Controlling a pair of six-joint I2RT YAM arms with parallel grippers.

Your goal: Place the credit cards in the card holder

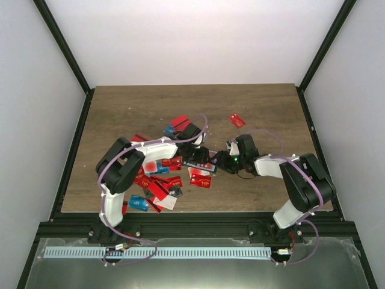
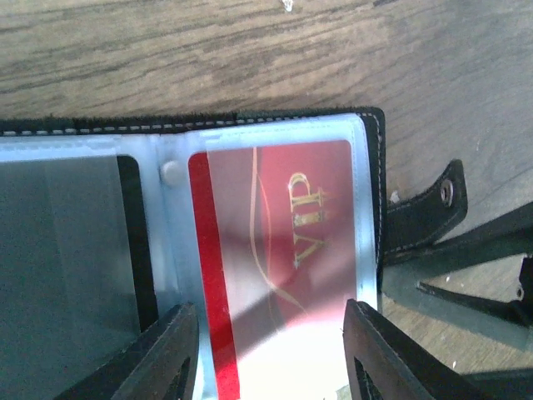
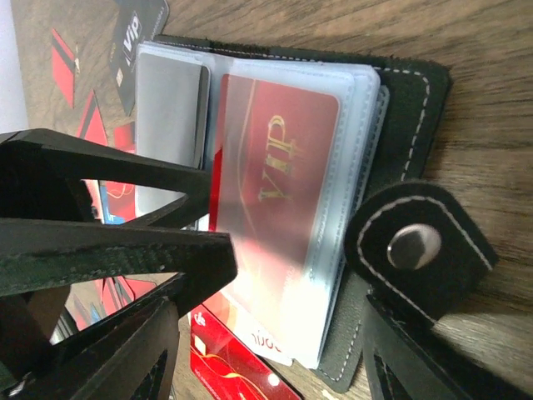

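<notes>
One credit card (image 2: 279,242), in the card holder (image 2: 416,221), lies between spread left jaws.

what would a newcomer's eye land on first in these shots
The open card holder fills both wrist views, with a red VIP card tucked in its clear sleeve. The left tool straddles that card's near end. From above, a heap of red and blue credit cards sprawls left of centre on the wooden table, and one red card lies alone towards the far right.
</notes>
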